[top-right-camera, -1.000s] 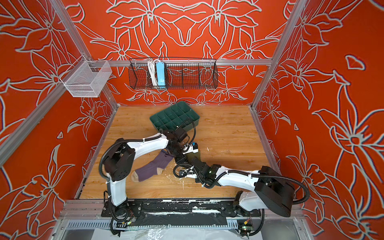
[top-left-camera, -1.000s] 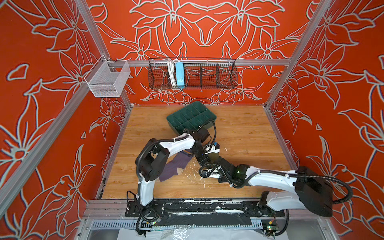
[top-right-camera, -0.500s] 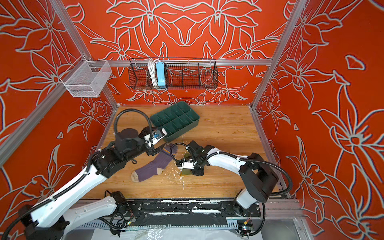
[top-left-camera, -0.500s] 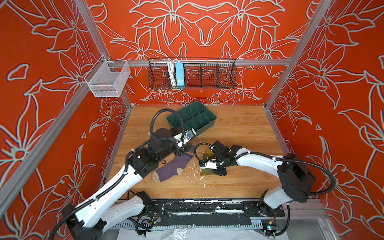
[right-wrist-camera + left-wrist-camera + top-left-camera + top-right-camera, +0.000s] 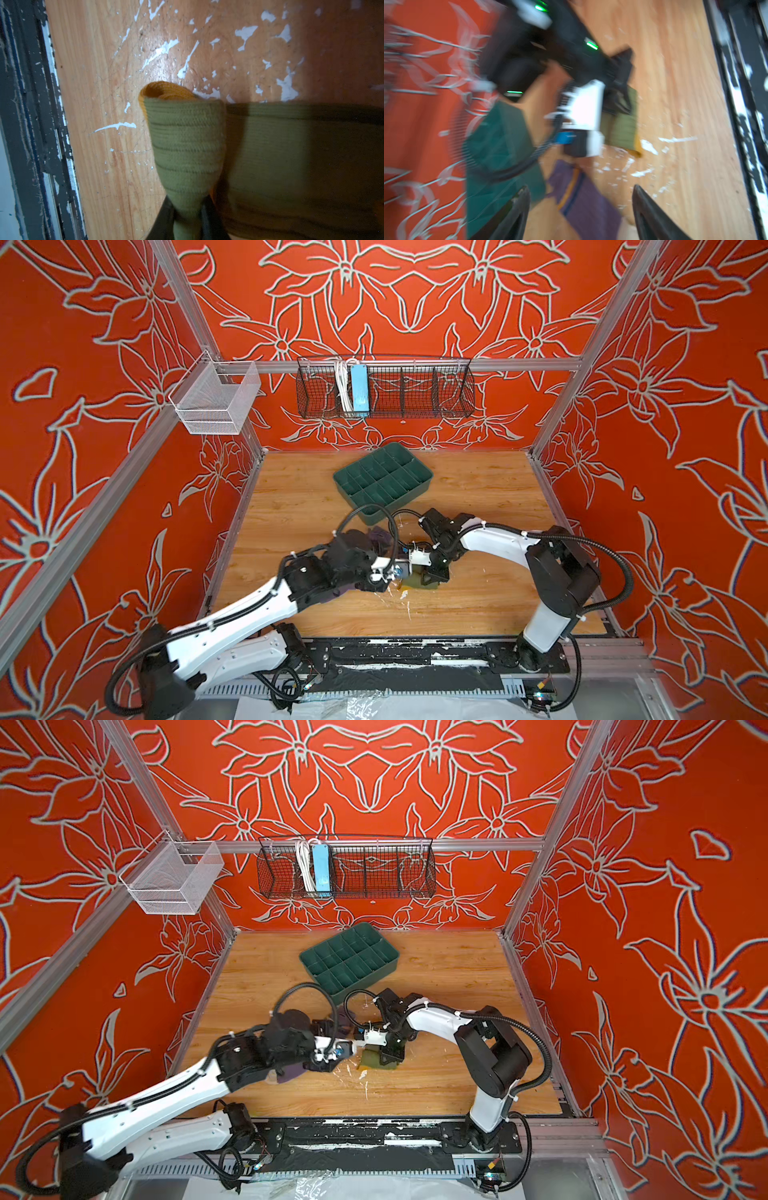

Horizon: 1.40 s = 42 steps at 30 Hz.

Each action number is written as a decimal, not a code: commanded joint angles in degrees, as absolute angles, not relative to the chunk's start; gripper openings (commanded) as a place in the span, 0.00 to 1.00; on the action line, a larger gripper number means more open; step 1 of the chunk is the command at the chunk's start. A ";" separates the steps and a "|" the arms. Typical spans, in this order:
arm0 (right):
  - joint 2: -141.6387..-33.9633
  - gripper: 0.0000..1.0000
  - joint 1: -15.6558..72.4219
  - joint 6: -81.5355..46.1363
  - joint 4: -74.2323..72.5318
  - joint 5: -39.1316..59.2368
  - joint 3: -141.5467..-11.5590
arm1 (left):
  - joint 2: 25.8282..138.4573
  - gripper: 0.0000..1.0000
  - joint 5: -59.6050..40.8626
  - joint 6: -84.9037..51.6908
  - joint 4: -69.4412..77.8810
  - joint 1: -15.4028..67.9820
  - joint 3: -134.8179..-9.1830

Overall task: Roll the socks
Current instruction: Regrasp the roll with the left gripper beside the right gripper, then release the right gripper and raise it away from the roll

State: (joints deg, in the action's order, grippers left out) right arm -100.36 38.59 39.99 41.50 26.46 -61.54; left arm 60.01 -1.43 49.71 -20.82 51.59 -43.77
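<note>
The olive green sock (image 5: 291, 158) lay on the wooden surface (image 5: 490, 506) towards its front edge. One end was turned over into a first loose fold, with orange knit showing at its mouth. The right end effector (image 5: 187, 220) was clamped on that fold, so the step in hand looked like the start of the roll. The next move probably called for carrying the pinched end across the flat part while keeping it tight. The left end effector (image 5: 581, 187) hovered with fingers apart over the purple sock (image 5: 589, 207), holding nothing. The two wrists crowded each other and the green divided tray (image 5: 382, 481) stood just behind. Open room lay to the right.
</note>
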 commanded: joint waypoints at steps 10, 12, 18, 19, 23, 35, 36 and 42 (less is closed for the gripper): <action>-108.07 0.05 37.55 41.91 44.52 25.88 -64.52 | 84.33 0.67 13.17 51.02 3.81 59.64 -40.82; -108.76 0.05 37.35 41.92 45.06 25.95 -65.32 | 86.55 0.66 13.91 51.15 6.32 60.24 -40.14; -109.78 0.05 37.21 41.90 45.84 25.75 -66.54 | 94.85 0.62 17.66 49.12 9.80 61.00 -41.48; -109.65 0.05 37.18 41.92 45.66 25.75 -66.28 | 96.16 0.59 18.90 48.57 9.27 61.00 -42.31; -109.47 0.05 37.09 42.01 45.44 25.71 -66.17 | 99.85 0.44 20.62 47.50 6.20 61.00 -44.98; -103.19 0.25 35.75 39.25 37.31 22.35 -61.19 | 99.82 0.02 19.69 46.95 -1.25 62.57 -46.45; -101.93 0.30 35.62 38.89 36.05 21.54 -60.18 | 99.56 0.01 19.44 46.49 -3.39 62.66 -47.02; -94.14 0.43 33.19 36.16 30.33 18.11 -55.10 | 98.66 0.00 16.12 43.53 -14.47 62.80 -49.13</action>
